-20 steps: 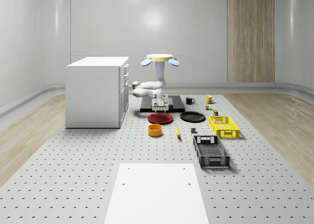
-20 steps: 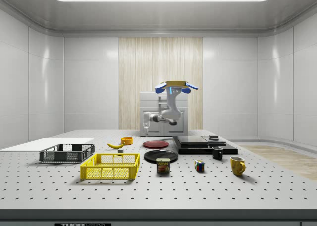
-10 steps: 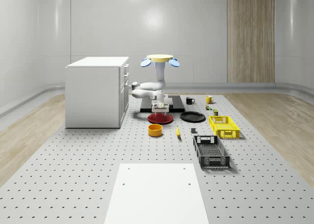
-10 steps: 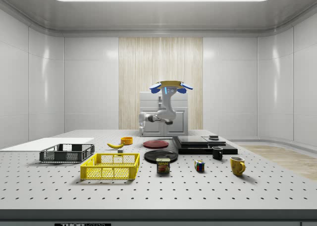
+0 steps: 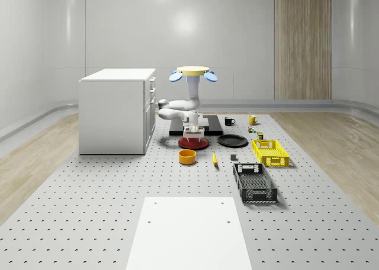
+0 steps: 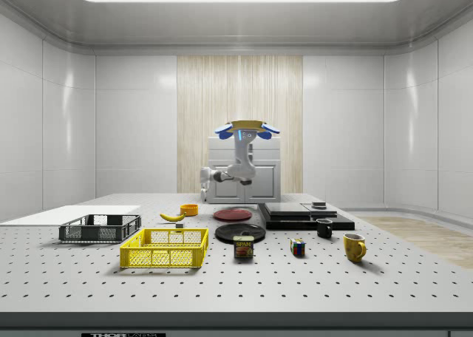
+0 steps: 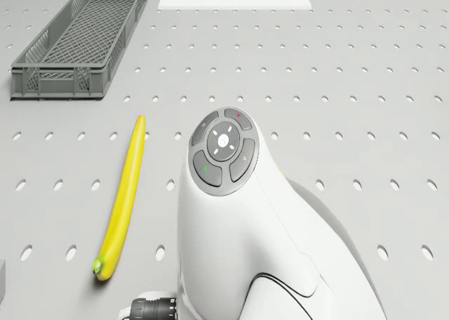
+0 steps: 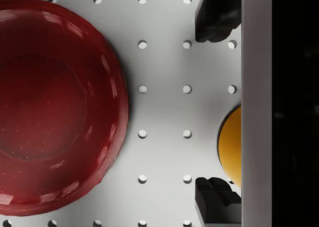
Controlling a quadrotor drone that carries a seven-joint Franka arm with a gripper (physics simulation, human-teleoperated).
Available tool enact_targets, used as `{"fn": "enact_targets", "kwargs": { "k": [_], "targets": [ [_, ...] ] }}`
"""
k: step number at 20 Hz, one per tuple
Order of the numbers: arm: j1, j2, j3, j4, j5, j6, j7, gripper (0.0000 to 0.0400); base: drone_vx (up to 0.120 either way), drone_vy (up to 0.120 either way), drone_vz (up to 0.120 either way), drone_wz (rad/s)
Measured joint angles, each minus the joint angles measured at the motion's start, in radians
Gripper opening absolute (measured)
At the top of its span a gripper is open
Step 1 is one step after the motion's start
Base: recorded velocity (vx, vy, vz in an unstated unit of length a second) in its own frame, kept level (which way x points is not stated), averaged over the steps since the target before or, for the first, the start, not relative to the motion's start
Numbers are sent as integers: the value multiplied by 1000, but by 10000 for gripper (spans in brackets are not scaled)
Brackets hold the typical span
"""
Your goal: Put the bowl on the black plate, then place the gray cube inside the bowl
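The orange bowl (image 5: 188,157) stands on the table in front of the red plate (image 5: 193,142). To that plate's right, in the whole-scene view, lies the black plate (image 5: 232,141). The small gray cube (image 5: 234,158) rests between the banana (image 5: 214,158) and the yellow crate (image 5: 270,153). The drone (image 5: 193,73) hovers over the black platform's (image 5: 210,128) front edge and the red plate. My gripper (image 5: 192,129) hangs between the red plate and the bowl. In the wrist view the gripper (image 8: 217,110) is open and holds nothing, with the red plate (image 8: 55,102) and the bowl's edge (image 8: 232,145) below.
A white cabinet (image 5: 116,110) stands at the whole-scene view's left. A black crate (image 5: 254,182) and a white sheet (image 5: 188,231) lie nearer the front. Mugs (image 6: 354,246), a spam can (image 6: 244,246) and a puzzle cube (image 6: 297,247) sit toward the side view's right.
The drone and arm have drifted toward the side view's left, nearer the bowl. The gripper is now between the red plate and the bowl, and no object has moved.
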Motion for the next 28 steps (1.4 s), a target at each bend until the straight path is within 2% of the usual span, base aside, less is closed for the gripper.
{"fn": "enact_targets", "kwargs": {
  "k": [22, 28],
  "targets": [
    [-10, -43, 7, 2, 18, 40, 8, 400, 120, 11, 0, 0],
    [-15, -56, -41, 11, -25, 68, 8, 400, 0, 0, 0, 0]
  ]
}}
